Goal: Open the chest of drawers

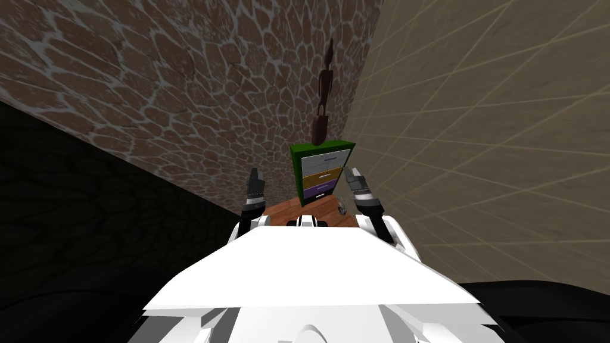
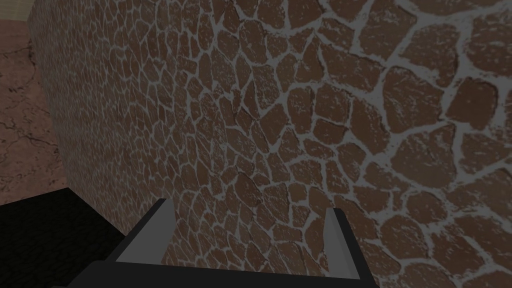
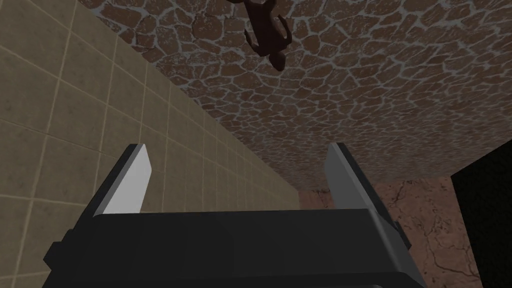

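Observation:
A small chest of drawers (image 1: 321, 170) with a green frame stands ahead of me in the corner where the stone wall meets the tiled wall. Its four drawer fronts are grey, yellow, purple and black from top to bottom, each with a handle, and all look shut. My right gripper (image 1: 352, 175) hangs open just right of the chest's front, apart from it; in the right wrist view its fingers (image 3: 131, 181) hold nothing. My left gripper (image 1: 256, 178) is raised to the left of the chest, open and empty, fingers (image 2: 162, 227) wide apart.
A tall dark brown figurine (image 1: 321, 101) stands on top of the chest and shows again as the figurine (image 3: 267, 35) beyond my right gripper. A small pale object (image 1: 342, 206) lies on the brown floor (image 1: 298, 209) by the chest's right foot. A black area (image 1: 71, 208) spreads on the left.

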Motion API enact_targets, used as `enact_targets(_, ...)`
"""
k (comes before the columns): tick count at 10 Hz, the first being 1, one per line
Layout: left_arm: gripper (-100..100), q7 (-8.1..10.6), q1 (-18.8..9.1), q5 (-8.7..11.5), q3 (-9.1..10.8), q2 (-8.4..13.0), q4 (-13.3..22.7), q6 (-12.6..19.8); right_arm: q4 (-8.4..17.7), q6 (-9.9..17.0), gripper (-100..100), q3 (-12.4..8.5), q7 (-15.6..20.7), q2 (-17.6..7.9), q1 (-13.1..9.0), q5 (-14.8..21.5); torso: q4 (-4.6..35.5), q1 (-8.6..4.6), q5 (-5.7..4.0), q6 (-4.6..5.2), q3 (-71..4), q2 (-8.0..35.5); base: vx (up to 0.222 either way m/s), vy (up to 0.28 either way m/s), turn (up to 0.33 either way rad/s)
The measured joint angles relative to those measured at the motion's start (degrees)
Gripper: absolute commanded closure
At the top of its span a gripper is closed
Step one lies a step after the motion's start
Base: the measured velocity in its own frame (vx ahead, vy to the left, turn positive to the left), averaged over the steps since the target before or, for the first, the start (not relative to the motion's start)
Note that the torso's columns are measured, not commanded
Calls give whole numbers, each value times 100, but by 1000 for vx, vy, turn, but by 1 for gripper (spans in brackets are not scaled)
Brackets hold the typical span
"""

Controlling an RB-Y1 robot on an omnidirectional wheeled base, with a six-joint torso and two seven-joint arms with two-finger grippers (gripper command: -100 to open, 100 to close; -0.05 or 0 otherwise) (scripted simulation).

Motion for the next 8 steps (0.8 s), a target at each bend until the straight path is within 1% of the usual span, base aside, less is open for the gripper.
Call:
enact_targets(1,0,0,0,0,0,0,0,0,41,19,-100,-18,164,-29,-25,169,-1,2,1,0,-3,-5,57,21,16)
enact_targets(3,0,0,0,0,0,0,0,0,72,37,-100,-35,424,-63,-30,381,0,3,1,0,-1,-1,63,24,30)
enact_targets(4,0,0,0,0,0,0,0,0,116,50,-100,-41,598,-83,-43,562,-3,5,1,0,-6,-10,60,22,19)
enact_targets(5,0,0,0,0,0,0,0,0,132,57,-100,-63,712,-110,-47,639,-2,2,1,1,-4,-5,54,22,25)
enact_targets(7,0,0,0,0,0,0,0,0,190,86,-100,-103,1020,-191,-52,941,-3,1,1,0,-6,-11,75,20,27)
enact_targets(8,0,0,0,0,0,0,0,0,217,93,-100,-113,1141,-211,-59,1029,-2,0,0,1,-4,-5,61,22,33)
